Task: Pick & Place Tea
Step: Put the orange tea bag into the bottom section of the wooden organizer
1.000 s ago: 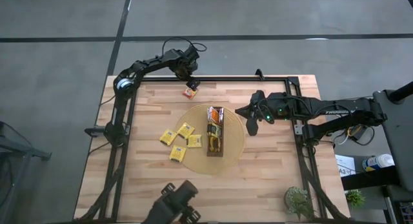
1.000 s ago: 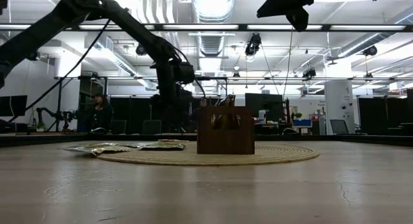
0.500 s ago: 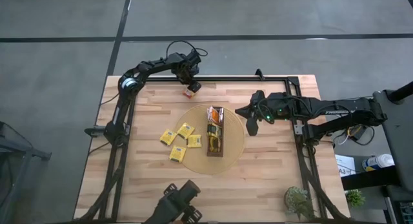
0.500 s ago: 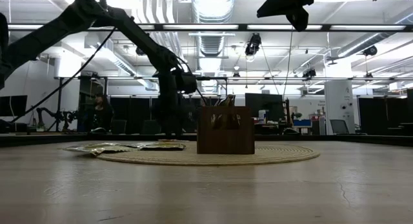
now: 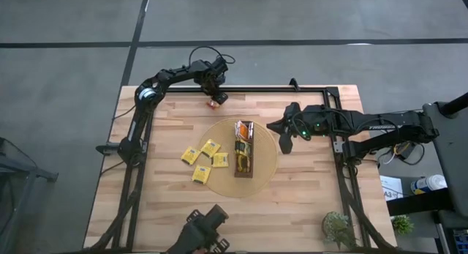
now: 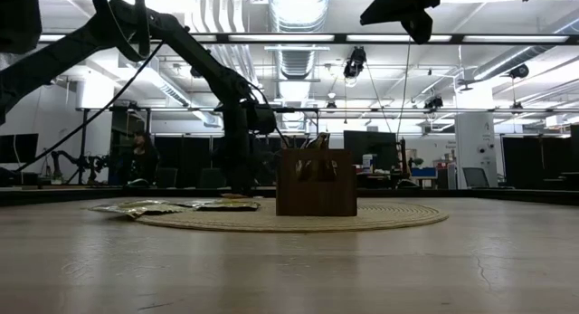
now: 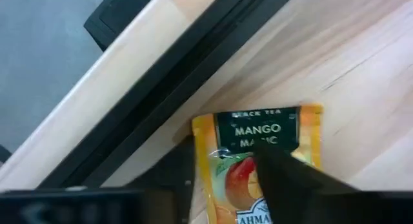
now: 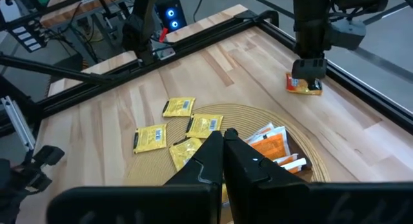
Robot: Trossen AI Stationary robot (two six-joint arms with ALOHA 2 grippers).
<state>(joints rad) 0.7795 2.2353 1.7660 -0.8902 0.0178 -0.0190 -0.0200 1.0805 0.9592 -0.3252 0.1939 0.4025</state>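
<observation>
Wood table [image 5: 307, 210], grey floor around; big hall w/ ceiling ducts behind in low view. Near edge: small plant [image 5: 338, 226] at right corner. Mid-table: round mat [image 5: 268, 166] w/ dark tray [image 5: 243, 158] holding sachets upright; four yellow sachets [image 5: 205, 162] flat on mat's left side & just off it. Right gripper [image 5: 284, 143] up over mat's right rim, fingers shut, holding nothing, same spot as 1 s ago. Far edge, by black frame rail: orange sachet [image 5: 216, 102] flat on wood, "Mango" label readable in wrist view [image 7: 264, 162]. Left gripper [image 5: 213, 97] down on it, fingers either side; narrower than 1 s ago, but firm clamp: can't tell. Arm lowered vs earlier; sachet about where it was.
</observation>
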